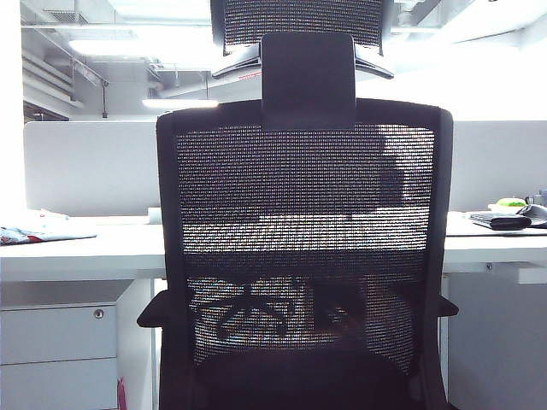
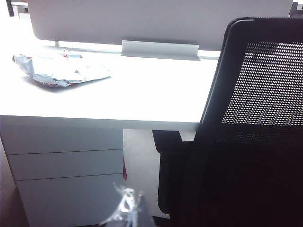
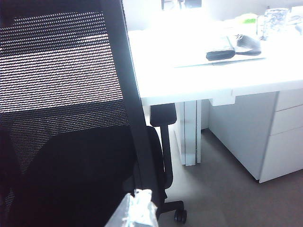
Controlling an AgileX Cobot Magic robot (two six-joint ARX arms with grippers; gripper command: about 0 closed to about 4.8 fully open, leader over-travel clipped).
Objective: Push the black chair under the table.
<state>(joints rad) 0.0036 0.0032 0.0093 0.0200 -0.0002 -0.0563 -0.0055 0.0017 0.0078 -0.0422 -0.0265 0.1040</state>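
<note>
Facing: the black chair [image 1: 305,256] stood with its mesh back toward the exterior camera, filling the middle of that view, its headrest [image 1: 299,21] at the top.
Chair position: its seat and armrests sat at the front edge of the table [image 1: 77,252]; how far the seat reached beneath the top could not be told.
Table: white top, pale divider panel [image 1: 90,166] behind, drawer unit [image 1: 55,342] with a round lock on the left.
Left gripper [image 2: 127,208]: low beside the chair's left frame edge, in front of the drawers; only a blurred silvery tip showed, so open or closed could not be told.
Right gripper [image 3: 135,210]: low beside the chair's right frame edge; likewise blurred, state could not be told.
Desk items: crumpled packet [image 2: 59,71] on the left; black wallet-like object [image 3: 220,53] on the right.
</note>
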